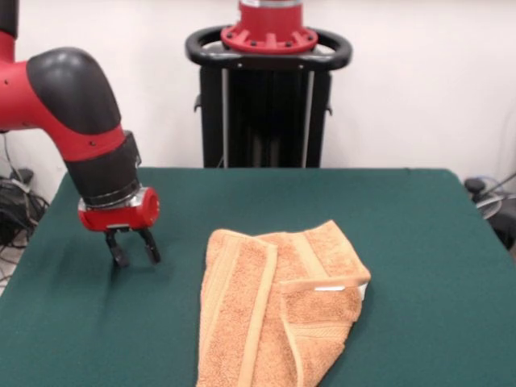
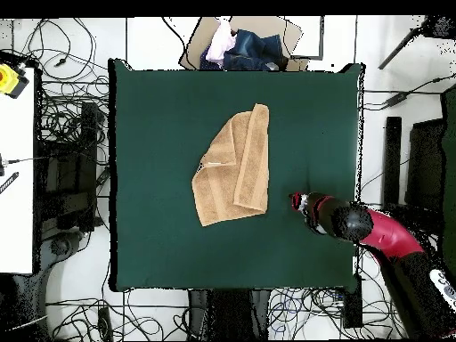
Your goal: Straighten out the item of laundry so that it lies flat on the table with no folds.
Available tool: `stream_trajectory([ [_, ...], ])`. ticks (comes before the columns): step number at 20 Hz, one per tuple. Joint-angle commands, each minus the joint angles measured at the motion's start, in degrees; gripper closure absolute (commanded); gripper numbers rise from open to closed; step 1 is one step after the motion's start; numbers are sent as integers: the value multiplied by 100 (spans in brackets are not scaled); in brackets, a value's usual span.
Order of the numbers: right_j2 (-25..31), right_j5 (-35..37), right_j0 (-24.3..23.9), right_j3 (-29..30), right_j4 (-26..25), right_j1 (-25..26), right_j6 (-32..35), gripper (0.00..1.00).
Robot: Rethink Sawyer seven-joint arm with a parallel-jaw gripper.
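Note:
The peach terry towel (image 1: 278, 310) lies folded on the dark green table (image 1: 419, 242), right of centre toward the near edge in the front view. One long side is folded over and a corner is doubled back. In the overhead view the towel (image 2: 233, 167) lies near the table's middle. My gripper (image 1: 134, 248) hangs just above the table, left of the towel and apart from it, with its black fingers (image 1: 118, 251) spread and empty. In the overhead view the gripper (image 2: 297, 201) is right of the towel.
The robot's black pedestal (image 1: 268, 105) stands at the table's far side. A box with clothes (image 2: 242, 44) sits beyond the table's top edge in the overhead view. Cables lie on the floor around the table (image 2: 151, 249).

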Motion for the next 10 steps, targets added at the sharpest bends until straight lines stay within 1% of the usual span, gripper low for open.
stream_trajectory([
  [1, -374, -51, -399, -805, -915, 81, -1059, 0],
  [4, -337, 108, -419, -420, -845, -426, -944, 0],
  [8, -187, 639, -485, 158, -543, -1290, -898, 0],
  [10, -134, 808, -514, 348, -434, -1561, -853, 0],
])
